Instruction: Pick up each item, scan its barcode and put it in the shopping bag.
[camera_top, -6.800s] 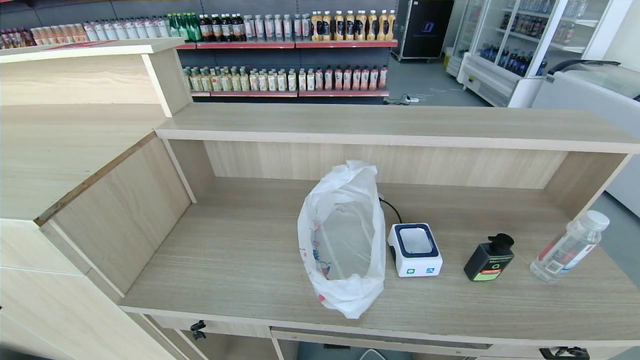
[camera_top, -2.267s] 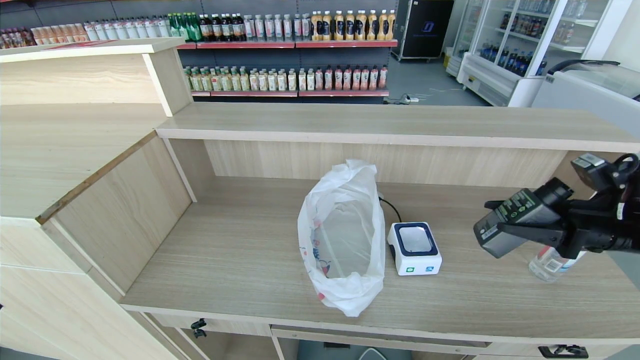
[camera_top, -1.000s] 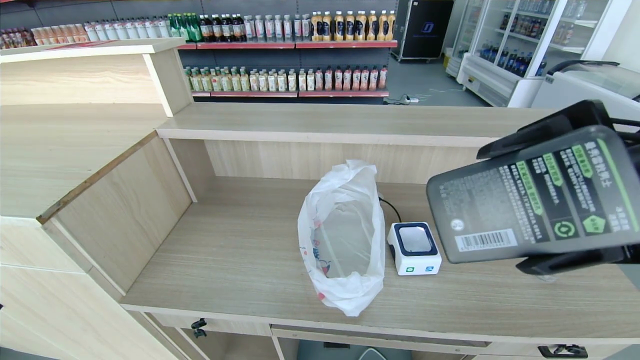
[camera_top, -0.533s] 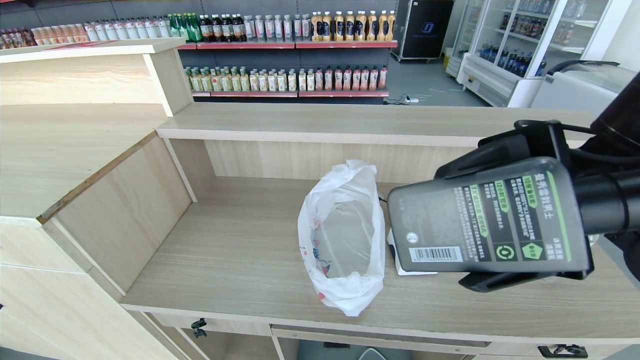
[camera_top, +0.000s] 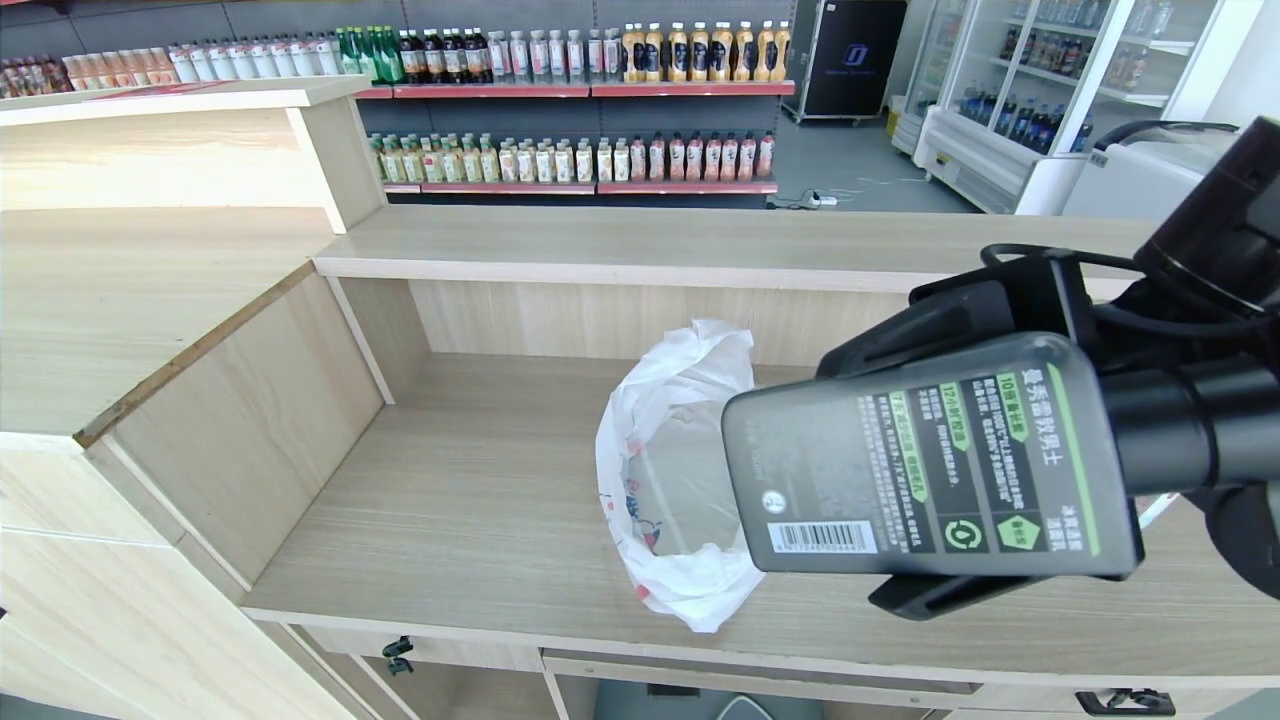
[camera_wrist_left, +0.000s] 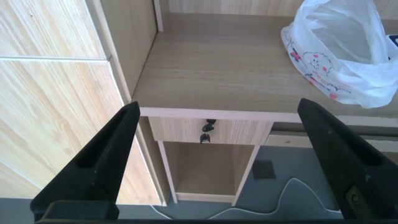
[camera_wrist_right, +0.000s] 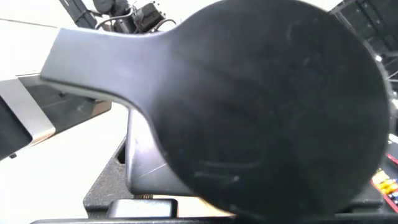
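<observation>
Head view: the right gripper (camera_top: 897, 472) is clamped across the bottle (camera_top: 930, 470), one finger on each narrow edge, holding it on its side in the air right of the bag (camera_top: 622, 470) and overlapping the bag's right rim. The right wrist view adds only the bottle's black pump top (camera_wrist_right: 249, 106), close up.

Left wrist view: the left gripper (camera_wrist_left: 217, 106) is spread wide and empty, raised in front of the counter (camera_wrist_left: 217, 74), left of the bag (camera_wrist_left: 339, 56).

Bottle: flat, dark grey, green and white print, with the white barcode (camera_top: 822, 538) at the base corner facing up toward the camera. The bag is white and lies with its mouth open.

Change: over the last half second the bottle has moved toward the bag; the bag is unmoved.
</observation>
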